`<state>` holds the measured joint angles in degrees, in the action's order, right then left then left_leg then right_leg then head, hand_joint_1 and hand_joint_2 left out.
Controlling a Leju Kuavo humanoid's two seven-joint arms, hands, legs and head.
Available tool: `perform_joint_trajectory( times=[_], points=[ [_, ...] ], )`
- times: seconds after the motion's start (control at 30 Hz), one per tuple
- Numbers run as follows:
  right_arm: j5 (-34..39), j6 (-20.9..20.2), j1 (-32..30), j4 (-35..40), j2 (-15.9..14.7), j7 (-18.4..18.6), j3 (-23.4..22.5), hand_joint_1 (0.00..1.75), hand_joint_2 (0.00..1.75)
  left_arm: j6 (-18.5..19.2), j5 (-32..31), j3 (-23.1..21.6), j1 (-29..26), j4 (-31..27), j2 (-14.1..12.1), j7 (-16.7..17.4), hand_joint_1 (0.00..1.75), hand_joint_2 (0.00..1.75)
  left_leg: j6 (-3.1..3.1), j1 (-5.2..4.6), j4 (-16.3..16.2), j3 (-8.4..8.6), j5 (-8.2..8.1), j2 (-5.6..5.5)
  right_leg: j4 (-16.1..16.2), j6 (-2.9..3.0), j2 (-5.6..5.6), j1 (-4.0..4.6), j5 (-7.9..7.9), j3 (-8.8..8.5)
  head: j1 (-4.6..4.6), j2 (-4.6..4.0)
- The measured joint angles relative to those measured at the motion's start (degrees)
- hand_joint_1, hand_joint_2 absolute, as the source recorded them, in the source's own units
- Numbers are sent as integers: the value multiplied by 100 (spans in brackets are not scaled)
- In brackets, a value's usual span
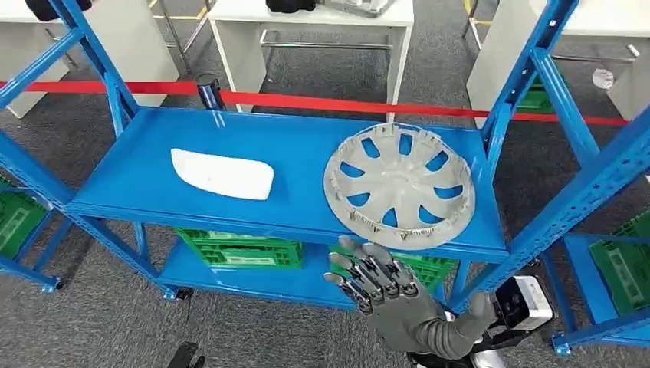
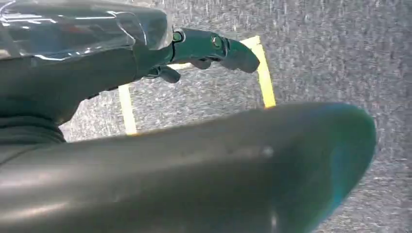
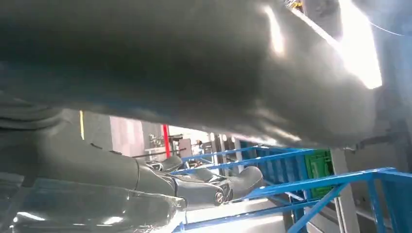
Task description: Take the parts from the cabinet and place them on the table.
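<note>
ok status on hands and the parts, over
Right hand open, raised below the shelf edge. Left hand empty, hanging over floor. Hubcap and white part still on shelf. Nothing blocking.

The cabinet (image 1: 291,153) looks like painted blue metal, smooth with a slight sheen. The hubcap (image 1: 398,185) is seen as silver-grey plastic, matt-ish and a bit scuffed. The white part (image 1: 222,174) reads as smooth matt plastic. Rough grey carpet (image 1: 253,333) is laid underneath, and the right hand (image 1: 379,280) is finished in dark glossy plastic.
</note>
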<state>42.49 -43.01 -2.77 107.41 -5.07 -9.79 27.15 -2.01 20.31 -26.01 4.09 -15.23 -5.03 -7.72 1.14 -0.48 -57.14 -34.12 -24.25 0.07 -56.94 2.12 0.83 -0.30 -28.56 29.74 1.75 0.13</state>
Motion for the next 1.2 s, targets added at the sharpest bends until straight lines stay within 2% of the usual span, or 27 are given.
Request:
perform_joint_trajectory(
  times=[0.07,0.1,0.13,0.2,0.27,0.3,0.33,0.37,0.4,0.43,0.5,0.57,0.63,0.67,0.7,0.77,0.8,0.83,0.87,0.93,0.97,1.0,1.03,1.1,1.13,1.17,1.2],
  points=[
    [-17,0,1,0,4,0,11,0,0,-2,4,0,-5,2,-13,4,0,0,26,-16,12,-8,-14,-5,43,-41,-6,-10,-6,-10,0,0],
    [-17,0,10,4,9,-2,15,0,0,-11,9,0,-4,0,-13,4,0,0,43,0,137,93,8,-7,97,-85,-9,32,-18,-61,2,0],
    [-17,2,10,7,0,-2,15,0,0,-13,9,0,-12,0,-7,2,0,0,39,55,245,189,62,-5,-8,-78,-24,21,-71,-20,-13,0],
    [-6,35,59,4,-2,-2,24,0,0,-15,11,0,-8,0,6,2,0,0,74,56,296,239,66,-8,-727,-52,-31,13,-361,362,-35,0],
    [5,53,36,-11,-15,-2,33,0,0,-20,20,0,-13,2,20,4,0,0,91,46,288,236,36,-15,-1645,-64,-31,-18,-639,934,-31,0],
    [11,59,33,-20,-20,-2,37,0,0,-26,20,0,-16,2,20,4,0,0,84,48,279,239,18,-21,-1795,-113,-32,-21,-611,1077,-33,0],
    [13,63,35,-24,-24,-2,39,0,0,-33,20,0,-18,2,24,2,0,0,71,52,265,254,-5,-29,-1615,-185,-34,-36,-452,1053,-35,0],
    [13,63,39,-24,-26,-2,42,0,0,-33,20,0,-18,2,31,4,0,0,50,56,248,274,-34,-42,-1208,-260,-38,-58,-218,889,-35,0],
    [18,63,43,-24,-26,-2,44,0,175,-31,20,0,-18,2,37,2,0,0,23,60,214,297,-70,-48,-648,-322,-48,-81,42,646,-35,0],
    [22,66,48,-22,-26,-4,48,0,175,-33,20,0,-18,2,41,4,0,0,-9,60,163,304,-118,-52,-122,-357,-71,-103,252,402,-35,0],
    [37,83,49,-22,-26,-17,55,0,175,-33,22,0,-18,2,24,4,0,0,-82,11,75,275,-205,-53,-90,-187,-64,-72,253,366,-28,0],
    [44,87,32,-22,-28,-20,55,0,175,-33,24,0,-26,2,30,4,0,0,-102,27,76,274,-208,-44,-103,-117,-52,-49,240,381,-31,0],
    [44,87,21,-22,-28,-20,55,0,175,-33,24,0,-28,2,26,4,0,0,-150,54,2,226,-276,-43,-84,-82,-43,-112,247,353,-26,0],
    [44,87,16,-22,-28,-20,55,0,175,-31,24,0,-26,2,28,4,0,0,-188,60,-237,143,-436,-38,-84,-44,-45,-114,232,332,-6,0],
    [44,85,18,-22,-31,-20,55,0,175,-31,24,0,-25,2,22,4,0,0,-220,74,-642,-48,-639,-37,-84,-21,-45,-109,228,328,-7,0],
    [39,85,13,-39,-42,-15,55,0,175,-31,32,0,-34,4,17,4,0,0,-256,95,-1625,-560,-1021,-37,-86,-11,-45,-93,220,332,-4,0],
    [20,87,15,-50,-50,6,57,0,175,-29,59,0,-36,7,17,4,0,0,-256,102,-1866,-711,-1045,-37,-87,-5,-44,-87,216,331,-2,0],
    [-10,115,15,-57,-50,35,57,0,175,-28,65,0,-38,9,20,4,0,0,-246,104,-1822,-719,-943,-37,-87,-4,-42,-80,214,321,-2,0],
    [-80,192,21,-59,-52,92,59,0,175,-24,79,0,-38,9,20,-2,0,0,-220,104,-1448,-575,-681,-37,-87,3,-34,-70,208,306,-2,0],
    [-381,407,38,-59,-52,136,59,0,175,-17,116,0,-37,9,13,-22,0,0,-119,83,-320,-45,-132,-38,-81,-8,-17,-47,197,276,-2,0],
    [-733,586,55,-57,-50,114,57,0,175,-13,129,2,-35,11,2,-35,0,0,-63,54,10,113,-130,-37,-75,-12,-15,-58,196,274,-9,0],
    [-1210,820,73,-57,-57,49,55,0,175,-6,142,0,-42,15,-2,-50,0,0,-34,28,26,106,-141,-18,-63,-38,-14,-15,199,289,-13,0],
    [-1681,1093,81,-57,-63,-54,48,0,175,-7,170,2,-40,15,-4,-85,0,0,-21,1,26,92,-145,-18,-58,-66,-16,-60,199,299,16,0],
    [-3130,1884,144,-50,-78,-316,57,0,175,-31,221,7,-77,28,-9,-111,0,0,20,-13,66,99,-128,-20,-4,-137,-16,-56,219,274,13,0],
    [-3668,2198,175,-30,-92,-385,57,0,175,-35,232,9,-87,31,-4,-125,0,0,41,58,226,223,-31,-16,-27,-153,-21,-18,200,303,11,0],
    [-4157,2503,218,-28,-122,-426,57,0,175,-35,232,7,-94,31,24,-140,0,0,58,51,275,263,-10,-11,-183,-145,-34,-16,112,362,-11,0],
    [-4493,2707,299,-26,-136,-426,59,0,175,-39,225,7,-92,31,30,-142,0,0,78,53,282,268,5,-8,-522,-113,-34,-18,-60,521,-13,0]
  ],
)
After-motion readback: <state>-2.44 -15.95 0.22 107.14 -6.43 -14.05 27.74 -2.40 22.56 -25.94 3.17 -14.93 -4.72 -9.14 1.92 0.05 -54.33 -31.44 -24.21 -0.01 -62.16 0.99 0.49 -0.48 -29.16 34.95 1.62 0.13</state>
